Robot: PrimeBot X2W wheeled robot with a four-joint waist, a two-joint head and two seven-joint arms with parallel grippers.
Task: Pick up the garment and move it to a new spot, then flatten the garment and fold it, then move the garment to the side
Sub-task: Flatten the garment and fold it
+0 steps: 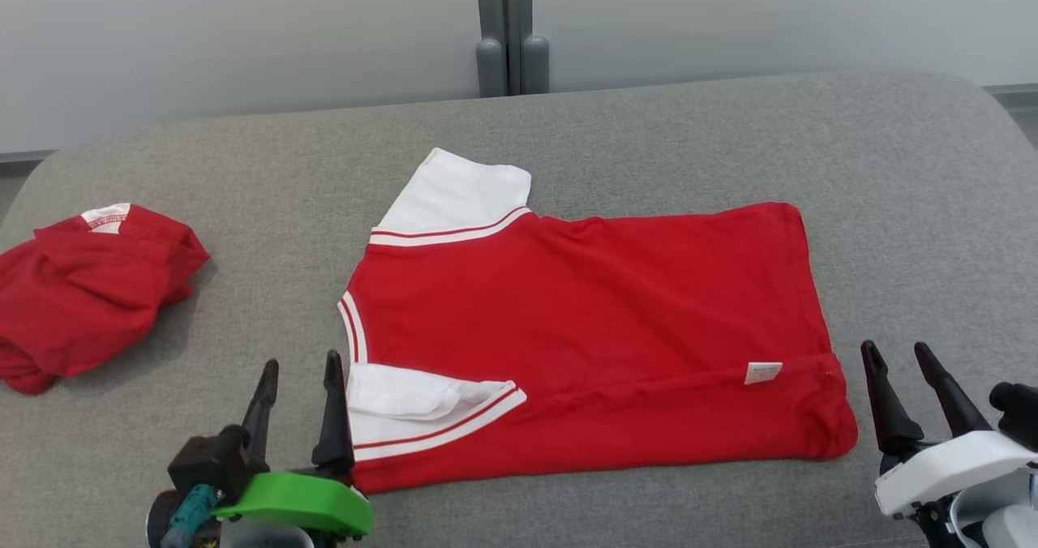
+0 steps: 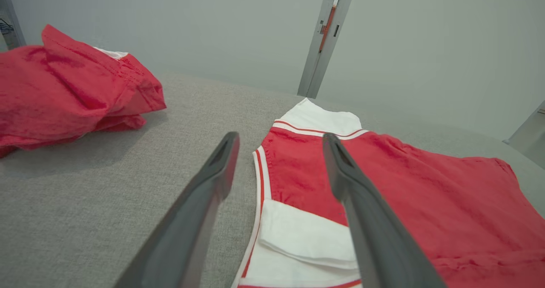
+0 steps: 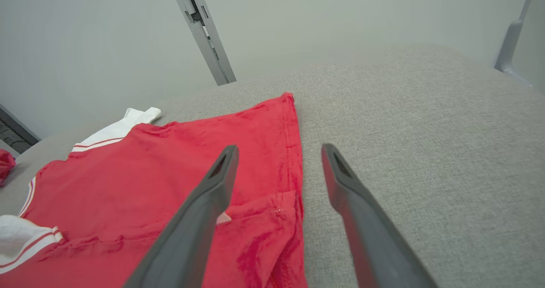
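Observation:
The garment [image 1: 584,321] is a red shirt with white sleeves and white-striped trim, spread flat on the grey cushioned surface [image 1: 649,126], its near long edge folded over the body. My left gripper [image 1: 300,366] stands open just left of the folded near sleeve, holding nothing. In the left wrist view the garment [image 2: 404,203] lies under and beyond the right finger. My right gripper [image 1: 898,352] stands open beside the garment's hem corner, empty. In the right wrist view the garment [image 3: 170,181] has its hem edge running up between the fingers.
A second red garment [image 1: 81,288] lies crumpled at the far left of the surface, also seen as a red heap [image 2: 64,87] in the left wrist view. A grey wall with a vertical post [image 1: 511,29] stands behind the surface.

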